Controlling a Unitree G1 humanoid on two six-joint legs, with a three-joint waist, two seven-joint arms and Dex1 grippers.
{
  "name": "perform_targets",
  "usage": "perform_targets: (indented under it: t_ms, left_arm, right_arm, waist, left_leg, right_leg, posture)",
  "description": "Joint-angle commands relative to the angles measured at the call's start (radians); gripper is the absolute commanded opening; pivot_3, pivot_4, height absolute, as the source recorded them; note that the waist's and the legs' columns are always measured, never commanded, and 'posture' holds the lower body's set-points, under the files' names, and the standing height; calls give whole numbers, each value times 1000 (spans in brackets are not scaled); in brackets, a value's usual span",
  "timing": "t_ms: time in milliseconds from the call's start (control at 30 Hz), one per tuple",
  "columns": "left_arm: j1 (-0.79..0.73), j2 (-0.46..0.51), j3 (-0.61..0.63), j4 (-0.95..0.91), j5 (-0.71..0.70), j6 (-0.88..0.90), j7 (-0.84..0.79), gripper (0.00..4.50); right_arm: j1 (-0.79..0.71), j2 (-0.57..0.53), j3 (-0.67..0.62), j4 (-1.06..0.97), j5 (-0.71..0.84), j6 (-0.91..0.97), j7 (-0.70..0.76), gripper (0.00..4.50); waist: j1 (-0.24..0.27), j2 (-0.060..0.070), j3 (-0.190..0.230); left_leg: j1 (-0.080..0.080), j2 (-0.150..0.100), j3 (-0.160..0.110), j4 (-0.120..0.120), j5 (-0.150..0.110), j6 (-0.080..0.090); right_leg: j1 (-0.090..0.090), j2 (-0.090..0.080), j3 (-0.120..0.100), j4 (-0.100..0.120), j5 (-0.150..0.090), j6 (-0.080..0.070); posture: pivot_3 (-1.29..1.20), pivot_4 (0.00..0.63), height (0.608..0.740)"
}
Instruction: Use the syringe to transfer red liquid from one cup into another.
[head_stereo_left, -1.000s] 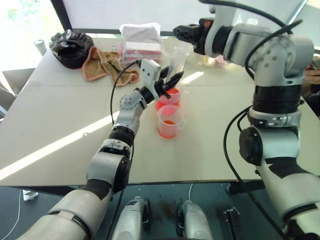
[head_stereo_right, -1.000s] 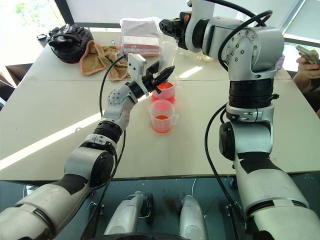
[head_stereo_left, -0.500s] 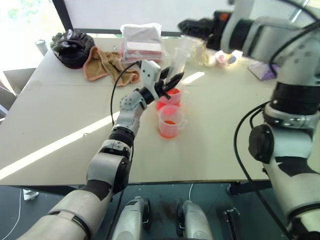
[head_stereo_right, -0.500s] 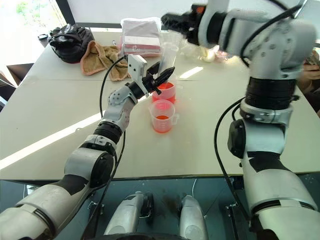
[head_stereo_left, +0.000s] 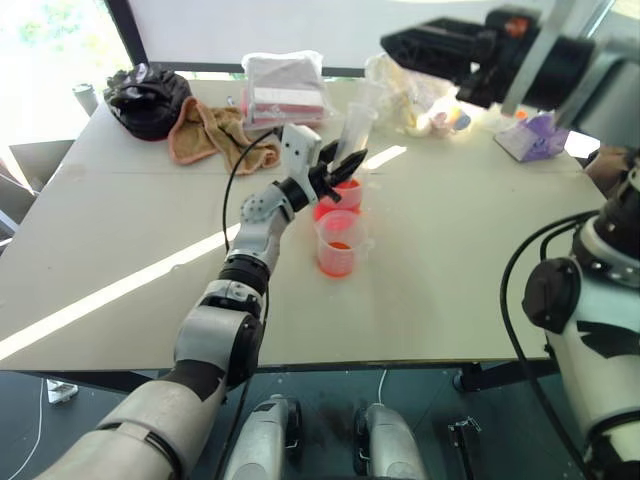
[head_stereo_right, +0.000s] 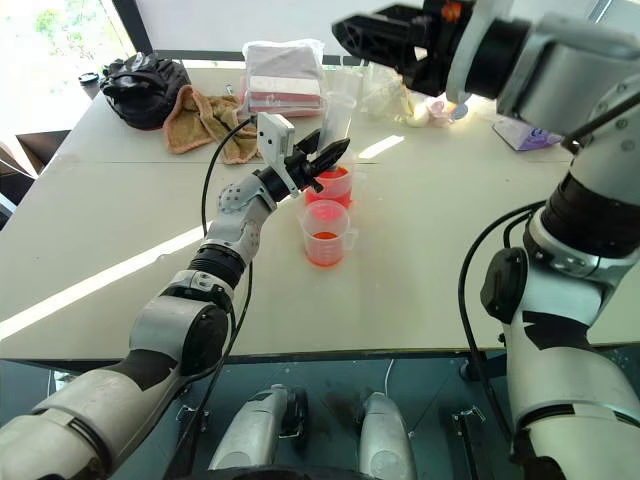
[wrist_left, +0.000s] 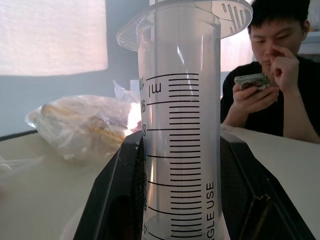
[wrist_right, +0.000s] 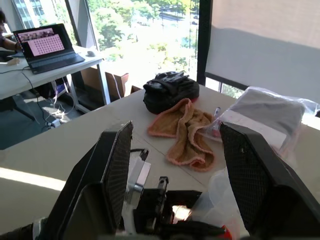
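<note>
My left gripper (head_stereo_left: 343, 167) is shut on the barrel of the clear syringe (head_stereo_left: 353, 124). The syringe stands tilted, its lower end over the larger cup (head_stereo_left: 343, 196), which holds red liquid (head_stereo_right: 331, 176). The printed barrel (wrist_left: 182, 135) looks clear between the two black fingers (wrist_left: 119, 200). Just in front of that cup stands the smaller cup (head_stereo_left: 338, 245) with a little red liquid at its bottom. High at the back right, my right gripper (head_stereo_left: 392, 42) points left. It is open with nothing between its fingers (wrist_right: 112, 170) and is apart from the syringe's top.
At the table's far side lie a black bag (head_stereo_left: 145, 95), an orange towel (head_stereo_left: 205, 130), a plastic-wrapped package (head_stereo_left: 285, 85), clear plastic bags (head_stereo_left: 405, 95) and a purple item (head_stereo_left: 530, 135). A person with a phone (wrist_left: 252, 81) sits at the far right of the table.
My right gripper has drawn back from the syringe's top, up and to the right in the head views. The left gripper, syringe and cups have stayed in place.
</note>
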Motion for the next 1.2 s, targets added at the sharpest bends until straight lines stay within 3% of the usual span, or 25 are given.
perform_targets:
  t_ms: [33, 200, 567, 833, 1033, 1200]
  left_arm:
    - [-74, -18, 22, -65, -58, 38, -15, 1375]
    - [-96, -21, 46, -188, -130, 136, -21, 1375]
    - [27, 38, 26, -638, -276, 454, -24, 1375]
    - [151, 116, 32, -960, -495, 787, -5, 1375]
    - [260, 137, -82, -1025, -418, 723, -79, 1375]
    - [319, 115, -154, -936, -294, 513, -139, 1375]
  right_arm:
    - [103, -25, -9, -70, 21, -20, 23, 2849]
    - [181, -28, -11, -70, 10, -44, 12, 2849]
    - [237, -46, 3, -62, -3, -74, 5, 2849]
    - [270, -108, 21, -20, -28, -123, 47, 2849]
    - [272, -145, 35, 14, -50, -157, 72, 2849]
    - [271, -154, 26, 0, -55, -152, 67, 2849]
  waist:
    - [1, 0, 0]
    - [-1, 0, 0]
    - [-2, 0, 0]
    - [-2, 0, 0]
    - [1, 0, 0]
    - [0, 0, 0]
  left_leg:
    - [0, 0, 0, 0, 1, 0]
    - [-11, -1, 2, 1, 5, -3]
    - [-9, 0, 3, 0, 5, -2]
    - [-9, 0, 3, 0, 6, -3]
    - [-8, 0, 3, 1, 6, -3]
    - [-8, 0, 3, 1, 6, -3]
  right_leg:
    - [0, 0, 0, 0, 0, 0]
    - [-10, 0, 0, 1, 1, 2]
    - [-9, 2, 0, 1, 1, 2]
    - [-8, 2, 0, 0, 1, 2]
    - [-7, 3, 0, 0, 1, 2]
    - [-7, 3, 0, 0, 1, 2]
  posture:
    - [0, 150, 740]
    - [0, 150, 740]
    - [0, 150, 740]
    - [0, 150, 740]
    - [0, 150, 740]
    - [0, 150, 740]
